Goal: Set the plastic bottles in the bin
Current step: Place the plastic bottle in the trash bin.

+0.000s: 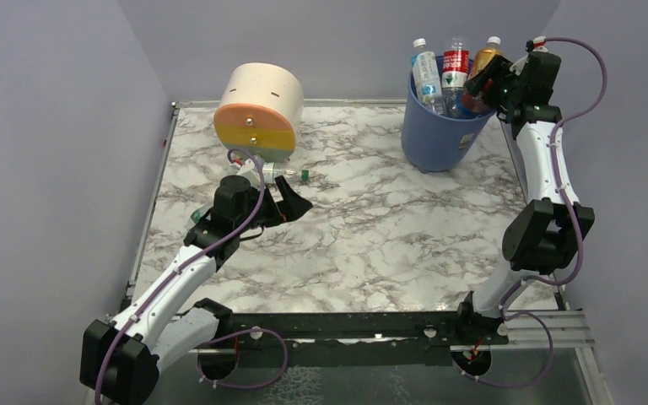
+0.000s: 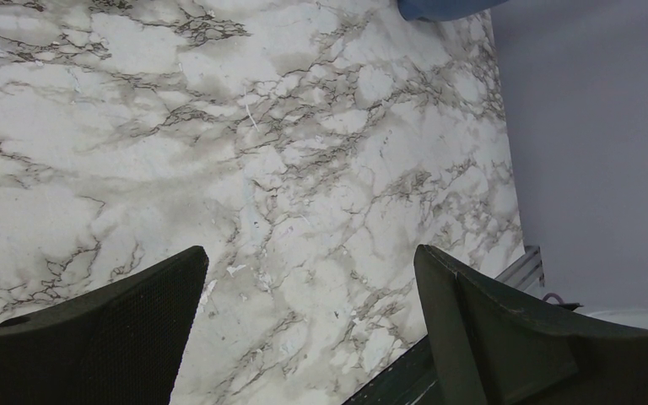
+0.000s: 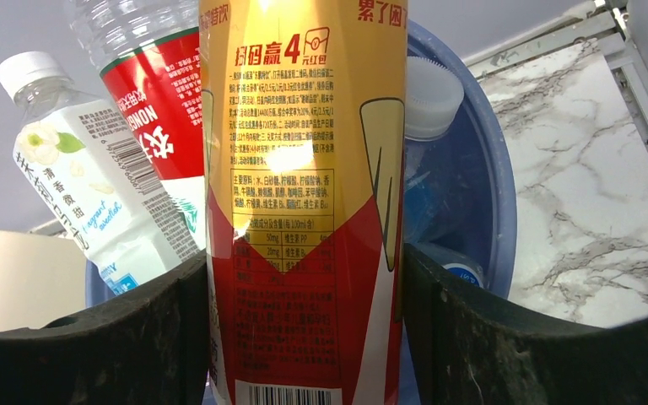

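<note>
Marble tabletop (image 1: pixel 388 236), blue bin (image 1: pixel 434 139) crammed. Our right claw (image 3: pixel 304 253) pinches the orange-tinted bottle (image 3: pixel 304 126) upright; left claw (image 2: pixel 310 249) gapes wide, empty. We reckon it stays in the bin if let go.

Links: white shells on left arm (image 1: pixel 177 283) and right arm (image 1: pixel 544 164).
Joints (image 1: pixel 548 236): bulky black housings.
Cables (image 1: pixel 605 78): purple, rising from the black rail (image 1: pixel 346 325) along each arm.
Fingers (image 2: pixel 93 337): black, finely textured.
</note>
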Controlling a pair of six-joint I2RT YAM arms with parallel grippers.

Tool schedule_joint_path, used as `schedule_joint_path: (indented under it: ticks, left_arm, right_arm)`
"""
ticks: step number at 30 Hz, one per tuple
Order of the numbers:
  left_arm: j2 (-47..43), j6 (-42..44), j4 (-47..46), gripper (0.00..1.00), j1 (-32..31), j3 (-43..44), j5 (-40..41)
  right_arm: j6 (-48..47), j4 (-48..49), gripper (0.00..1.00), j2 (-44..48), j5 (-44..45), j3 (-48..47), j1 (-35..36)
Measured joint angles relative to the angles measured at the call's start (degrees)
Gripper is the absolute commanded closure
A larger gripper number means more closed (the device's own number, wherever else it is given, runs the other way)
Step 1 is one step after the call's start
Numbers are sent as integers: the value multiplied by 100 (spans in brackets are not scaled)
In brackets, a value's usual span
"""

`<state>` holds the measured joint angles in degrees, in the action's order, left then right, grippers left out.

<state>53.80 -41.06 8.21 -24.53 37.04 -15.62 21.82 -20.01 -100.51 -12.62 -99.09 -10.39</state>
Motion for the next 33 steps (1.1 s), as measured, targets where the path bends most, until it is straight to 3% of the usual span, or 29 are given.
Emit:
schedule_joint_path:
  ticks: [9, 26, 33]
  left_arm:
    - [42, 0, -31, 1, -11, 2, 0]
    - [74, 2, -37, 1, -35, 2, 0]
    - [74, 0, -37, 1, -35, 2, 0]
  right_arm:
    - [-44, 31, 12, 90, 87, 74, 22]
    - [-46, -149, 0, 293, 420, 103, 22]
    - [-44, -229, 0, 343, 481, 98, 22]
